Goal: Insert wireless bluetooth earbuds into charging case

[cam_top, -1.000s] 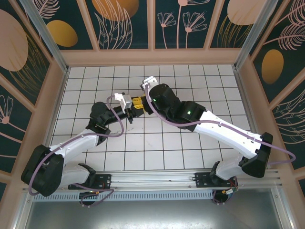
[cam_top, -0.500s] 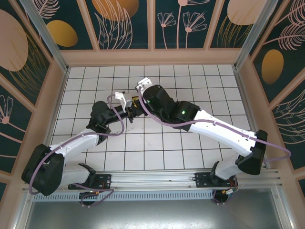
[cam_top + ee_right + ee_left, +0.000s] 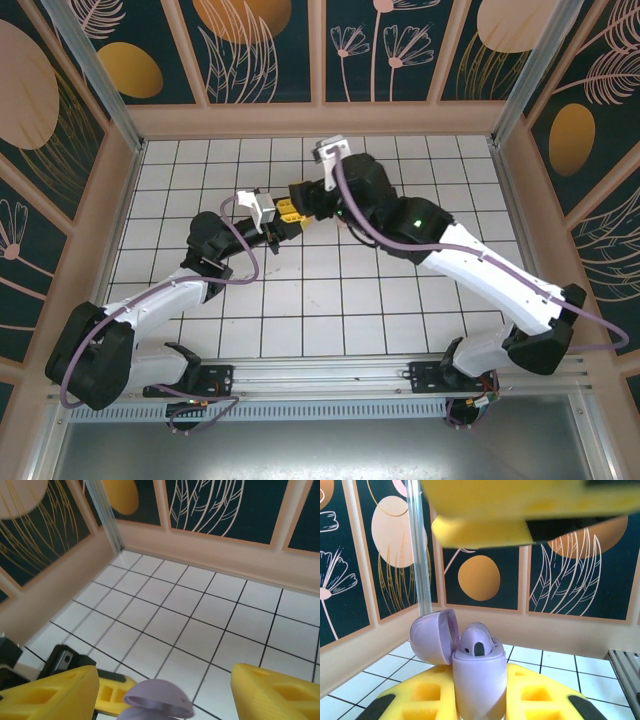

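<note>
Clamped in left gripper (image 3: 480,702): lilac charging case (image 3: 479,677), upright, lid (image 3: 434,636) hinged open, lilac earbud (image 3: 476,641) seated inside. Above it, right gripper (image 3: 165,690) spread wide, fingers (image 3: 50,695) clear of lid either side. Tiled floor (image 3: 400,300) all round, walls (image 3: 320,118) well apart.

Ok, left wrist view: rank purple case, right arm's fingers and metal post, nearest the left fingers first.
1. purple case: held between the left fingers.
2. right fingers: just above it.
3. metal post: far corner, upper left.

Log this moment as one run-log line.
left hand: shut on lilac case | lid: open | earbud: lilac, seated in case | right hand: open, over case
</note>
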Robot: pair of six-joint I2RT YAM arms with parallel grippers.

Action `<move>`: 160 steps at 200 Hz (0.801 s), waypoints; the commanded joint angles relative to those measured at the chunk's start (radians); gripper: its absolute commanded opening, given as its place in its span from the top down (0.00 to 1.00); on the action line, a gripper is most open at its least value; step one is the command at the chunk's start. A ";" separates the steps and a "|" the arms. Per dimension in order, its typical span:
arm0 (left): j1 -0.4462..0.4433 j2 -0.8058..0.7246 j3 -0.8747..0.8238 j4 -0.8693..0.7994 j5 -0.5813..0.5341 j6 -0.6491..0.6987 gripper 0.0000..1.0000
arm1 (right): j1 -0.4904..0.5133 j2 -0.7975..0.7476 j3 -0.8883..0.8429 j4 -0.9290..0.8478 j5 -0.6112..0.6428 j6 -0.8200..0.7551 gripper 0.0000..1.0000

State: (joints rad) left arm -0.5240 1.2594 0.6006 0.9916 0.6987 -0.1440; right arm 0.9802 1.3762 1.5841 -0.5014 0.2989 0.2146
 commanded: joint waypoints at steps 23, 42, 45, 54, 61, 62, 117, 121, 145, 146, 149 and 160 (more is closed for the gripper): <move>-0.008 0.012 -0.008 0.077 0.009 0.003 1.00 | -0.160 -0.054 -0.027 0.010 -0.196 0.138 0.40; -0.008 0.014 -0.015 0.073 0.012 0.021 1.00 | -0.218 -0.021 -0.014 -0.026 -0.247 0.153 0.61; -0.008 0.014 -0.015 0.070 0.012 0.022 1.00 | -0.224 -0.015 -0.012 -0.031 -0.257 0.153 0.64; -0.008 0.014 -0.016 0.066 0.013 0.029 1.00 | -0.244 0.006 0.001 -0.043 -0.280 0.153 0.74; -0.008 0.014 -0.016 0.063 0.015 0.032 1.00 | -0.256 0.024 0.011 -0.053 -0.300 0.154 0.80; -0.008 0.014 -0.016 0.063 0.016 0.032 1.00 | -0.258 0.029 0.011 -0.054 -0.306 0.154 0.80; -0.013 0.024 -0.009 0.053 0.021 0.037 1.00 | -0.281 0.189 0.135 -0.124 -0.426 0.107 0.90; -0.014 0.025 -0.009 0.052 0.021 0.036 1.00 | -0.280 0.197 0.143 -0.128 -0.432 0.103 0.90; -0.018 0.032 -0.003 0.051 0.021 0.035 1.00 | -0.279 0.249 0.182 -0.163 -0.470 0.086 0.90; -0.018 0.033 -0.002 0.051 0.020 0.034 1.00 | -0.279 0.250 0.183 -0.165 -0.472 0.085 0.90; -0.018 0.035 -0.001 0.051 0.020 0.034 1.00 | -0.279 0.253 0.184 -0.168 -0.478 0.083 0.90; -0.017 0.040 0.005 0.048 0.018 0.031 1.00 | -0.279 0.262 0.182 -0.181 -0.501 0.075 0.92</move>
State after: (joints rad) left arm -0.5362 1.2854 0.5911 1.0134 0.6994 -0.1238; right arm 0.7055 1.6203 1.7233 -0.6220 -0.1242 0.3237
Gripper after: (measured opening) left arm 0.208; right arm 0.095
